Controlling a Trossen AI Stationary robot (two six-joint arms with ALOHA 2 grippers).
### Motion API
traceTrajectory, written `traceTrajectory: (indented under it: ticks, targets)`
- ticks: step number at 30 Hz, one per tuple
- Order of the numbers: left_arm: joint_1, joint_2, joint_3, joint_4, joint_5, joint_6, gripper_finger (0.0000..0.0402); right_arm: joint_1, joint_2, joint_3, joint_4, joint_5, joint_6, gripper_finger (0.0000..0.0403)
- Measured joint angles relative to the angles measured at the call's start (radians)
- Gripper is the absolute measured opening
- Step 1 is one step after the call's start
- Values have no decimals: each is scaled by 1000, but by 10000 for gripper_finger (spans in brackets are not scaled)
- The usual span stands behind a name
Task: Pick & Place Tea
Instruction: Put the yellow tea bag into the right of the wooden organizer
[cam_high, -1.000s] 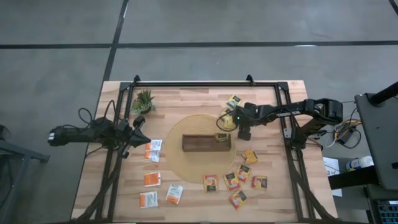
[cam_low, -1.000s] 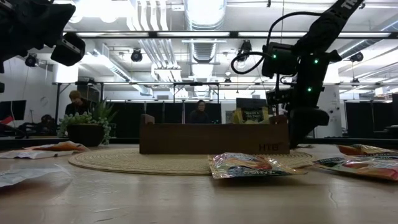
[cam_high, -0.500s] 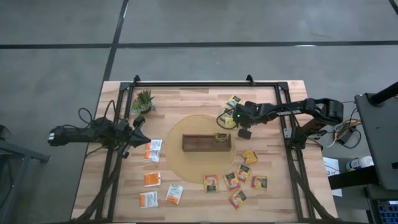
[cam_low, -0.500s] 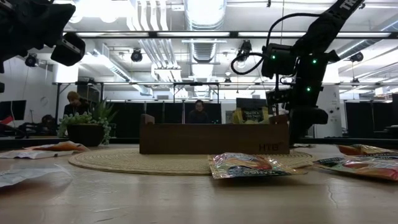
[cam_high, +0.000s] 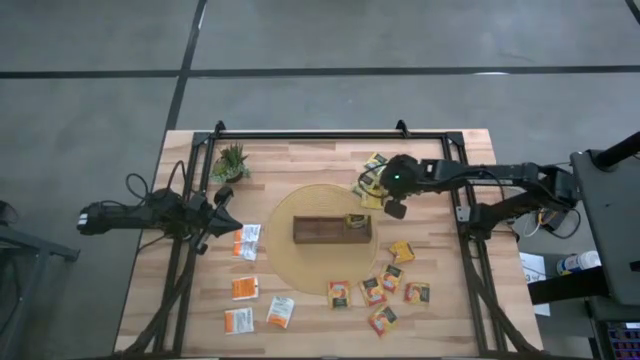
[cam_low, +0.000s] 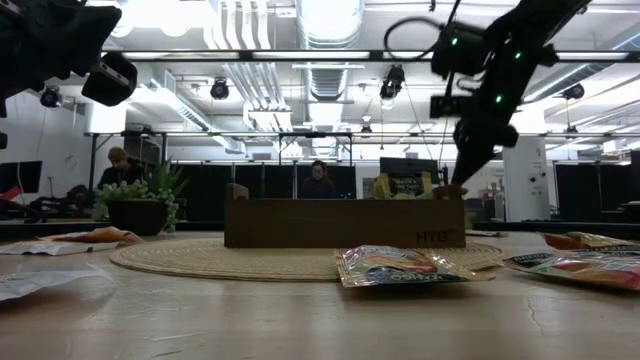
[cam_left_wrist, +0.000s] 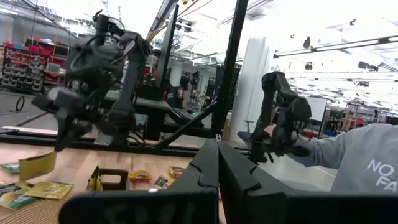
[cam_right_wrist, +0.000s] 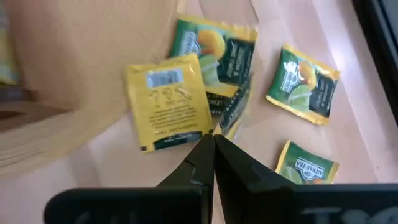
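Right hand (cam_high: 395, 208): rose from the green-yellow sachets (cam_right_wrist: 186, 102) just beyond the tray; fingers now together, a sachet held. Likely lifting a picked sachet. Left hand (cam_high: 222, 200): closed, waiting at the left. One sachet in tray

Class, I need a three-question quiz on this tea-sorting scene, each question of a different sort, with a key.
1. True or false: the right end effector is shut on a yellow sachet.
2. Which end effector waits off the table's left side beside the white-and-orange sachets: A left, B right?
3. Fill in: the wooden tray rests on a round woven ____.

Key: 1 true, its shut fingers pinch the sachet's corner in the right wrist view. 2 A. 3 mat.
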Motion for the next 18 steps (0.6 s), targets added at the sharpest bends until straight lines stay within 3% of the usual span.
traceTrajectory:
  ticks: [10,18]
  targets:
    - [0,0,0,0,0,0,0,0,-198,0,-7,-177,50,8]
    - [0,0,0,0,0,0,0,0,-219,0,-47,-307,79,8]
